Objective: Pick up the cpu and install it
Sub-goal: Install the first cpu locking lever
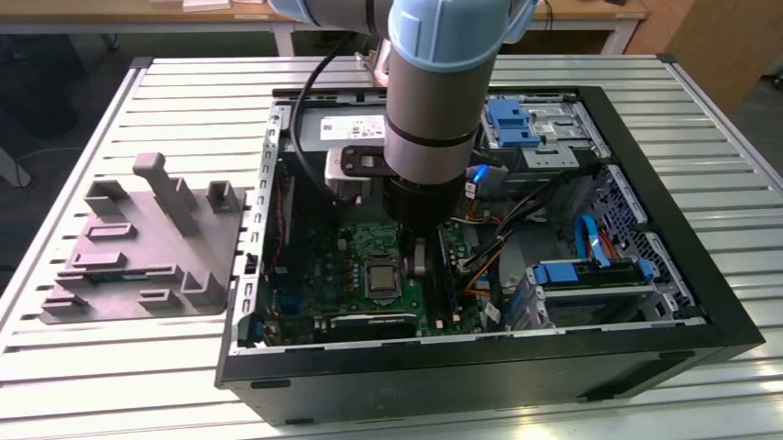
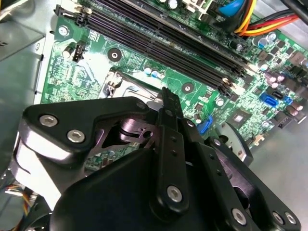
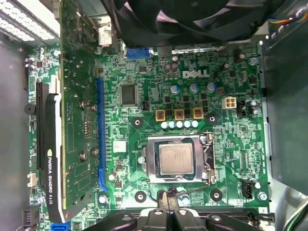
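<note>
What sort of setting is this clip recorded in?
Probably a robotics lab or workshop bench set up for PC assembly. An open computer case lies on a slatted metal table, its green motherboard exposed with the cpu sitting in its socket, and a grey fixture stands beside the case.

White lettering on motherboard point(image 3: 231, 144), expansion card point(image 3: 50, 168)

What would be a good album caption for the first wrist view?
Looking down on the green motherboard, where the cpu sits inside its silver socket frame and the gripper hangs beside it.
</note>
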